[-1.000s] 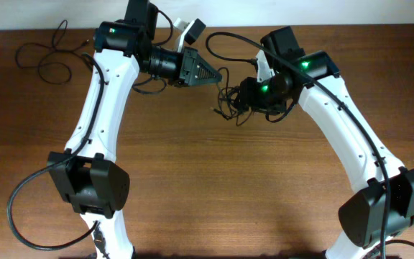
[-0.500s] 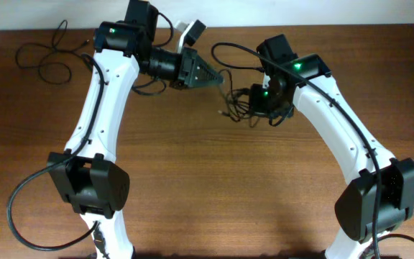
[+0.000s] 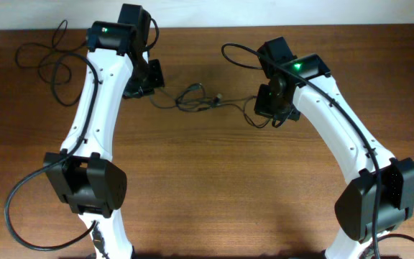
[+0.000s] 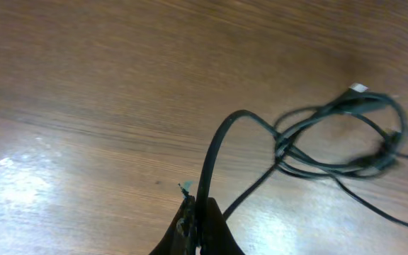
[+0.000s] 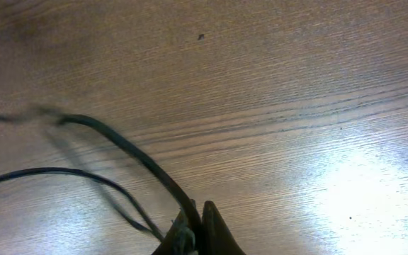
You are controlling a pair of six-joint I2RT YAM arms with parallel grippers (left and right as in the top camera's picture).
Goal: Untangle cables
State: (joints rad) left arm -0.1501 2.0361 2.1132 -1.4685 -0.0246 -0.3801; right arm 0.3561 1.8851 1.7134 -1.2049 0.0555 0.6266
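The cables (image 3: 192,97) are thin black cords drawn out across the table between my two grippers, with a small knotted loop in the middle. My left gripper (image 3: 144,88) points down at their left end. In the left wrist view it (image 4: 202,216) is shut on one black cord, and the tangled loop (image 4: 346,134) lies ahead to the right. My right gripper (image 3: 272,109) is at their right end. The right wrist view shows it (image 5: 197,228) shut on a thick black strand (image 5: 122,145), with thinner strands trailing off to the left.
Another thin black cord (image 3: 45,59) lies looped at the table's far left corner. The wooden table (image 3: 214,187) stretches toward the front, where both arm bases (image 3: 88,183) stand. A thick arm cable (image 3: 239,54) arcs over the right arm.
The right gripper has shut on a strand. The left gripper swung down and moved left, so the bunched tangle between the grippers is now drawn out into a long line.
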